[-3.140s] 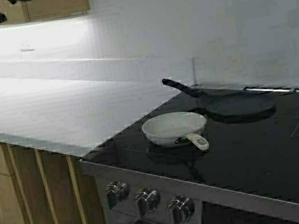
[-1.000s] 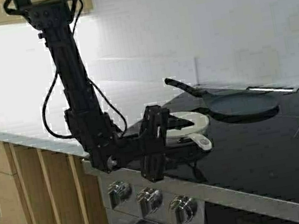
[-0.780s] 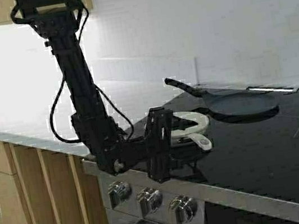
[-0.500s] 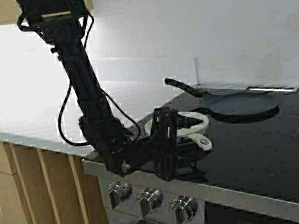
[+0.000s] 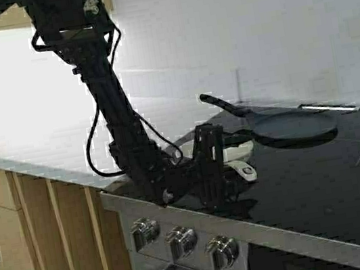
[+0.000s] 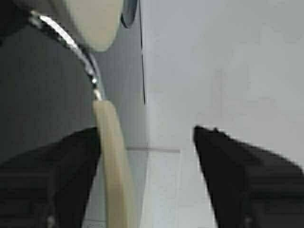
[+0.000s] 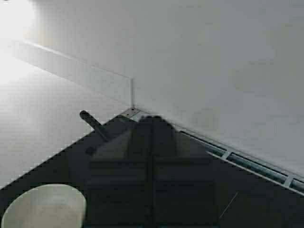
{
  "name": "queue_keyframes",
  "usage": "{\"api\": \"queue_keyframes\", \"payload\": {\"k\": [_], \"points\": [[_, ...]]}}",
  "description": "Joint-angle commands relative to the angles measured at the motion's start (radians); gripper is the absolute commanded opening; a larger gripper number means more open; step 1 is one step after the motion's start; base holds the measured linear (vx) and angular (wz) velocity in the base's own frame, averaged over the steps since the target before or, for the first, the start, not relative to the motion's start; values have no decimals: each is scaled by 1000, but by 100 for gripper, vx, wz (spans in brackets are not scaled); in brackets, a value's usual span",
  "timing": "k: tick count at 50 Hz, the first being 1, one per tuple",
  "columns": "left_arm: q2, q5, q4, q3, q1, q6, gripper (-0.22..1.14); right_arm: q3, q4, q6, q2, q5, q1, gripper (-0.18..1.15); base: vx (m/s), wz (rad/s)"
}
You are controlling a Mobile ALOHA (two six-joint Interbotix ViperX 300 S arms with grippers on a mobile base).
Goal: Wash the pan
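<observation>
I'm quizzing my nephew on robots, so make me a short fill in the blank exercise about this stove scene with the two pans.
1. The left gripper reaches for the white pan's ____.
2. Its fingers are ____, not yet closed.
3. Behind the white pan lies a larger ____ pan.
4. Both pans sit on the ____.

Missing words: handle; open; black; cooktop

Pan (image 6: 92,21) with pale handle (image 6: 114,166) beside one of the left gripper's (image 6: 147,175) parted jaws
</observation>
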Motion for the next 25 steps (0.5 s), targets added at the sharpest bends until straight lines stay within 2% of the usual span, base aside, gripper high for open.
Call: {"api": "queue_keyframes", "payload": {"k": [1,9,13,17,21,23,25], "points": [[-18,8,0,-28,-9,0,93,-14,2,2,6,-3,0,7,0,0],[-8,9,0,-38,-9,-3,90,-12,2,2,6,-3,0,7,0,0],[-8,8,-2,-35,-11,-5,77,-12,2,2,6,-3,2,7,0,0],[-9,8,-5,-34,-9,-5,49,-12,2,2,8,-3,0,7,0,0],[-14,8,-17,-28,-9,-5,9,-14,2,2,6,-3,2,7,0,0],[-18,8,-28,-25,-9,-5,-7,-14,2,2,8,-3,0,7,0,0],[-20,9,-40,-21,-9,-5,-13,-14,2,2,6,-3,2,7,0,0]]}}
